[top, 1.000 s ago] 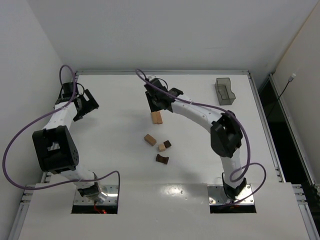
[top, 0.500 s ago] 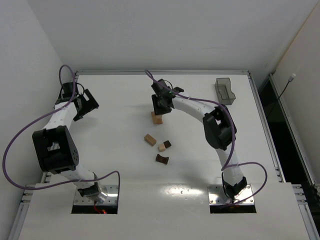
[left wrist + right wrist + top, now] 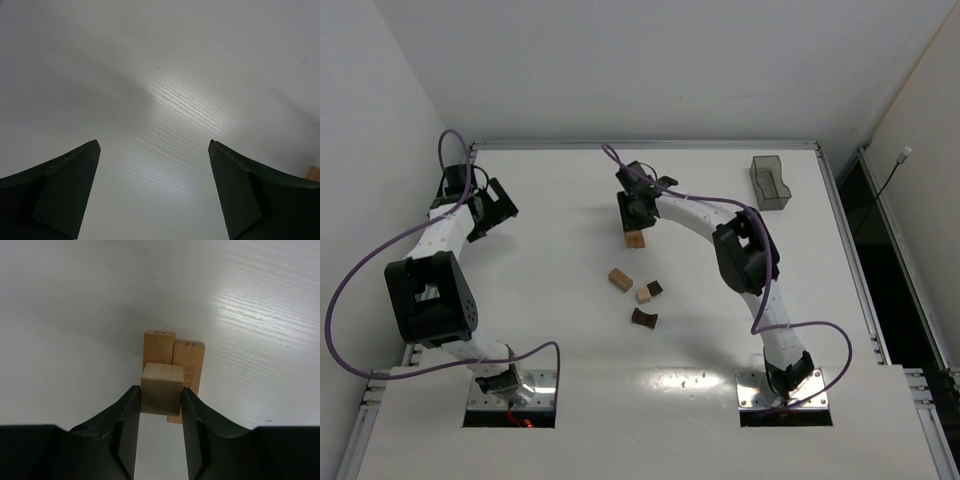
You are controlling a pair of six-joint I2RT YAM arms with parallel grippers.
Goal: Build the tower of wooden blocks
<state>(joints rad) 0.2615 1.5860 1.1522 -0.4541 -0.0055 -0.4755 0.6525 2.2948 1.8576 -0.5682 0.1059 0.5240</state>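
Tower [image 3: 173, 356]: we see two tan bars side by side, flat on the table [image 3: 550, 300], near its middle.
Cube [image 3: 161, 377]: right over the bars (touching or not, we cannot tell).
Right gripper [image 3: 159, 390]: pinches the cube.
Left gripper [image 3: 153, 145]: spread wide, far left.
Loose blocks [image 3: 643, 318]: nearer us.

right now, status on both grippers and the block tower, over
Right gripper shut on light cube, over two tan bars lying side by side. Left gripper open, empty, far left. Loose blocks nearer the bases, nothing blocking.
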